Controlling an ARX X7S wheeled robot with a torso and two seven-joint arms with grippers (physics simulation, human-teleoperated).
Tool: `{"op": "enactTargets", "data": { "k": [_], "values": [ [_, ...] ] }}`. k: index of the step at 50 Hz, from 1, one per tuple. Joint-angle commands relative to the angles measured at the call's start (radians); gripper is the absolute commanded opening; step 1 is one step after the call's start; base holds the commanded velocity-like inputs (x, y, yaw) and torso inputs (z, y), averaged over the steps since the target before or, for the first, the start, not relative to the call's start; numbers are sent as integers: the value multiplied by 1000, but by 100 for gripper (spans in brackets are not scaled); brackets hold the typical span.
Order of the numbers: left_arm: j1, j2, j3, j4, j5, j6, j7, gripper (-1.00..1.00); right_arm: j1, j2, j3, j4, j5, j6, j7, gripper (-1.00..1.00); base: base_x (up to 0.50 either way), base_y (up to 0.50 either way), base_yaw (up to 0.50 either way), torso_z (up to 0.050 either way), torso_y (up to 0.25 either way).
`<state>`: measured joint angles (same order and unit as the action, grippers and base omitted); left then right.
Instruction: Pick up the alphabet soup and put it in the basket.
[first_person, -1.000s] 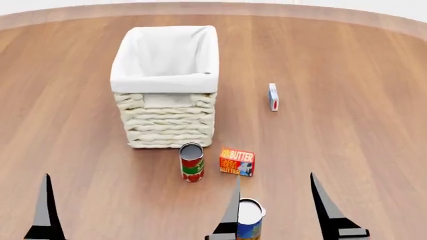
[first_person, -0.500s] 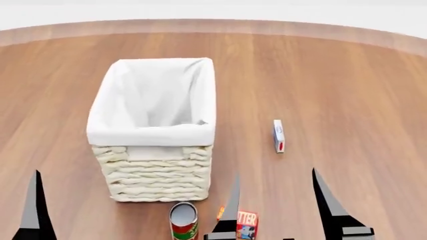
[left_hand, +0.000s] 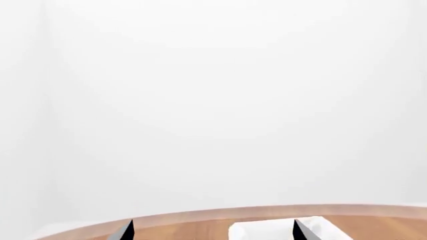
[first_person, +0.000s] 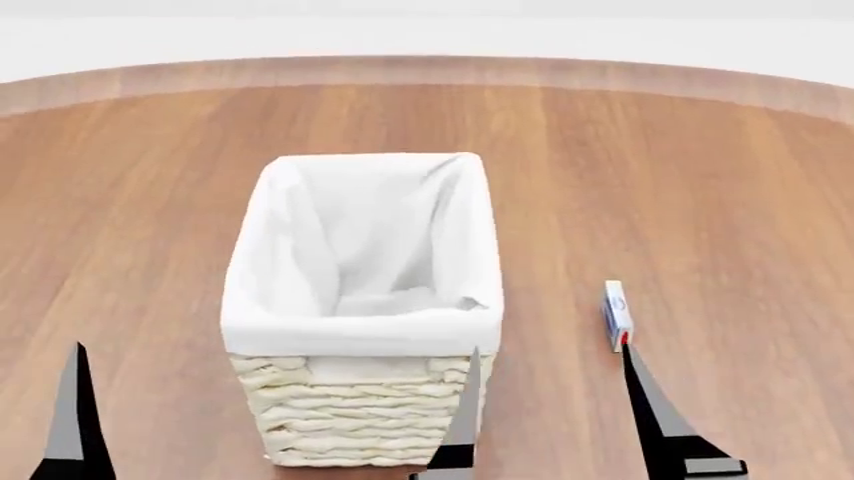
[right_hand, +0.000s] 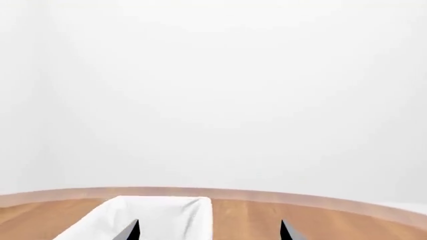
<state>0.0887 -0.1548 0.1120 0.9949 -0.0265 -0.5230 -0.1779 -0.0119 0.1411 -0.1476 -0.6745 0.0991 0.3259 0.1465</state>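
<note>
Your right gripper hangs spread and empty beside the basket, the left gripper's fingers likewise apart, since no alphabet soup shows to grasp.

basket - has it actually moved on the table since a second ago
Cannot tell: the basket and small white box shifted together in the head view, so probably the camera moved.

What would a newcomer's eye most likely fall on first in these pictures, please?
Most likely the large cream woven wicker basket with a white cloth liner, which stands in the middle of the round brown wooden table in the head view; nothing shows inside it. To its right lies a small white, blue and red box, apart from the basket. The dark fingers of the right gripper rise open in the foreground, holding nothing.
</note>
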Motion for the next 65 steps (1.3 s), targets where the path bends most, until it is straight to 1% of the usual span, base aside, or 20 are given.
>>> {"op": "enactTargets", "data": {
  "k": [1,21,22,35,37,39,41,42,47,52,59,65],
  "values": [
    [-2,-11,10,5,-4,-9,-11,100,0,10,-6,-1,15,2,11,100,0,500,0,0,0],
    [-3,-27,24,-6,-10,1,-28,100,-5,30,-24,8,14,-22,28,100,0,500,0,0,0],
    [-3,-28,25,-6,-8,-1,-30,100,-6,25,-10,8,46,-21,22,100,0,0,0,0,0],
    [-8,-40,29,-21,-15,5,-44,100,1,34,-7,0,68,-8,32,100,0,0,0,0,0],
    [-9,-41,28,-25,-18,6,-46,100,21,53,-25,-23,-23,71,84,100,0,0,0,0,0],
    [-8,-43,32,-41,-15,16,-50,100,8,60,21,-33,37,63,65,100,0,0,0,0,0],
    [-8,-43,32,-47,-18,21,-51,100,-6,74,42,-39,44,50,65,100,0,0,0,0,0],
    [-8,-43,31,-59,-23,25,-50,100,-30,84,87,-40,65,15,61,100,0,0,0,0,0],
    [-8,-48,37,-69,-22,28,-58,100,-91,110,164,-23,77,-30,72,100,0,0,0,0,0],
    [-5,-54,39,-74,-26,33,-64,100,-116,120,223,-26,90,-35,92,100,0,0,0,0,0],
    [-5,-60,40,-80,-32,36,-72,100,-140,144,256,-32,90,-34,96,100,0,0,0,0,0],
    [-5,-64,44,-93,-37,45,-77,100,-182,140,306,-7,110,-66,102,100,0,0,0,0,0]
  ]
}}
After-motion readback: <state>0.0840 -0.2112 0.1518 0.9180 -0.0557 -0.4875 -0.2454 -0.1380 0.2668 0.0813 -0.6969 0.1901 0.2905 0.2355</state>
